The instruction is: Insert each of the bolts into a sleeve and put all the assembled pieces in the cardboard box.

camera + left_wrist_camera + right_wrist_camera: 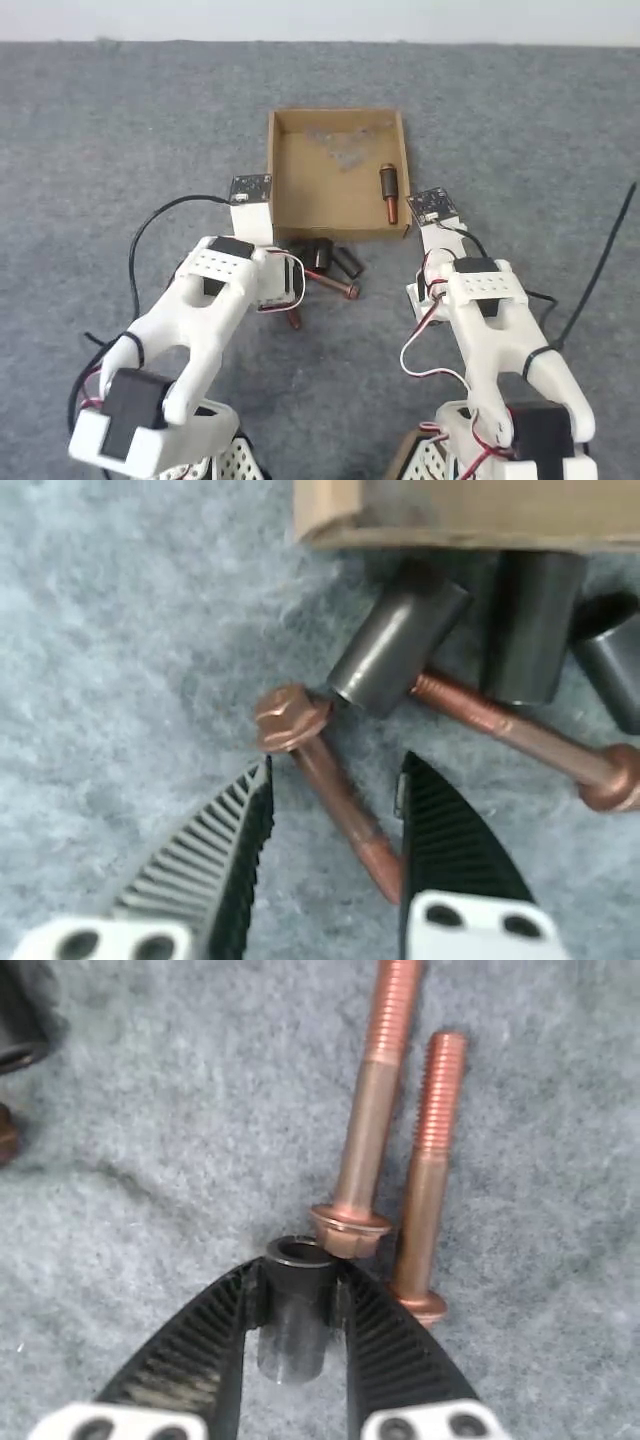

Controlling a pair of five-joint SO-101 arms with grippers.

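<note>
Left gripper (336,770): fingers about half open, gripping nothing. It sits astride a copper bolt (338,805) on the grey carpet (120,680), just in front of the cardboard box (450,510), near its front left corner. The bolt's flanged head points toward the box, and its tip lies close against one finger.

Right gripper (300,1275): fingers drawn in narrow and clamped on a black sleeve (292,1335), open bore facing outward. In the high view this arm sits off the box's front right corner. Just past the sleeve rim a longer bolt (365,1130) and a shorter bolt (425,1170) lie side by side, heads toward the gripper. The longer bolt's head is just beside the rim.

Closer to the box's front wall: a loose sleeve (395,645) with a second bolt (520,735) whose threaded end is against its side. It is not inserted. Two more sleeves (530,630) lie just beside the wall.

Inside the box: one assembled piece (388,192) lies along the wall on the right arm's side.
</note>
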